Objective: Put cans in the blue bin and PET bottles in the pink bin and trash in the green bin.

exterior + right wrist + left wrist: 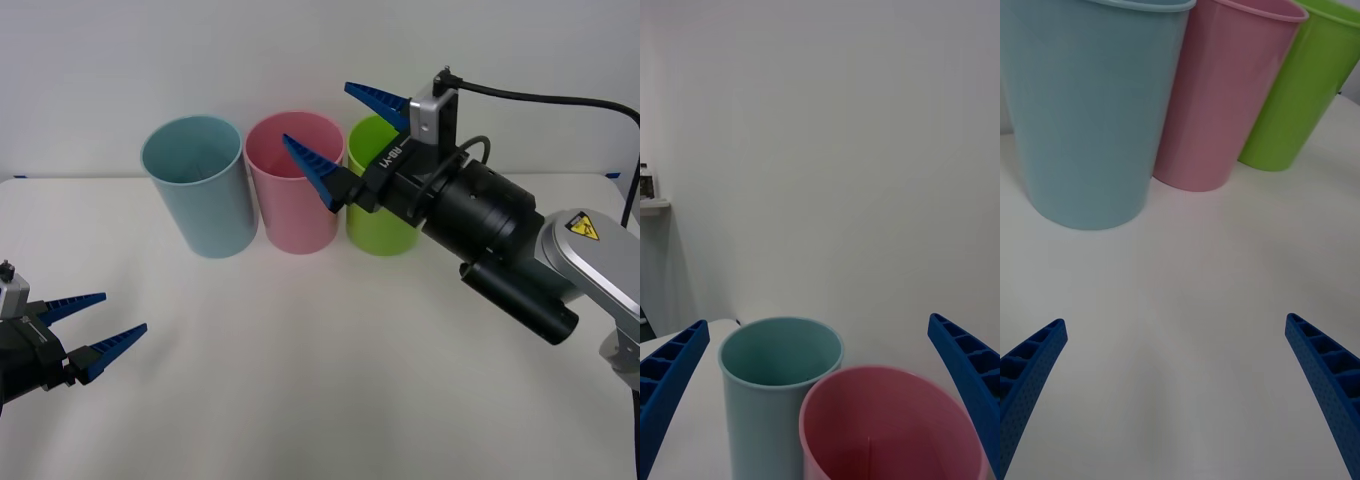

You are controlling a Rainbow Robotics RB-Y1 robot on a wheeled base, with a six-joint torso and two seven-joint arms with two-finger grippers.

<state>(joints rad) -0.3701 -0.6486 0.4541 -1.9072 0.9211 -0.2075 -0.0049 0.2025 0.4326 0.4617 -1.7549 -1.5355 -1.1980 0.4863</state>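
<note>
Right gripper spread above pink bin, marked, seemingly, "RB-Y1".

Before me lies a white table. On its far side three tall bins stand upright in a close row: the blue bin to my left, the pink bin in the middle, the green bin to my right.

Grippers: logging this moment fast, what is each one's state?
Left gripper: open, empty, low over the table.
Right gripper: open, empty, raised by the pink bin.
</note>
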